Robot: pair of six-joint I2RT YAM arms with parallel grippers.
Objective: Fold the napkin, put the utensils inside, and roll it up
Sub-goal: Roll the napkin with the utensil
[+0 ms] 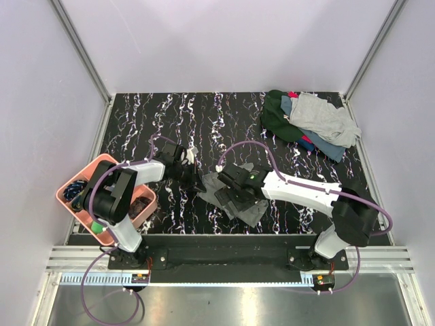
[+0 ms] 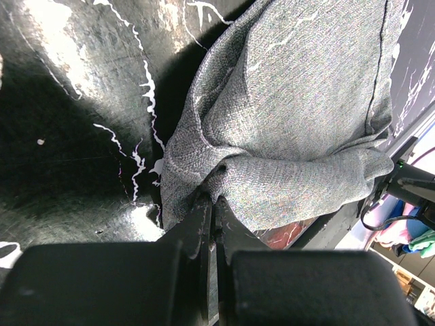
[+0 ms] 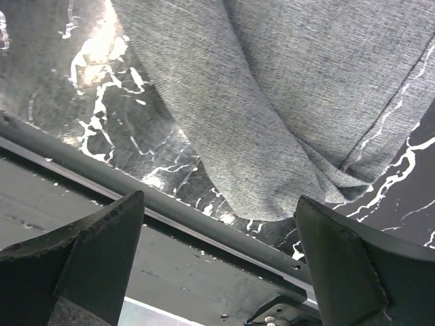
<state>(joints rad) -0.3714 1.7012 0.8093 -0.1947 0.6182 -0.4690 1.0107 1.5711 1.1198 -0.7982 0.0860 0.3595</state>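
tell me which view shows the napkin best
Left wrist: the napkin is close and large, folded over, its corner pinched in the shut left gripper. The top view shows it small and partly under the right arm. The right wrist shows only one folded part.

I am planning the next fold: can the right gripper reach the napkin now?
Probably yes: the right gripper is wide open close to the napkin, and nothing lies between them.
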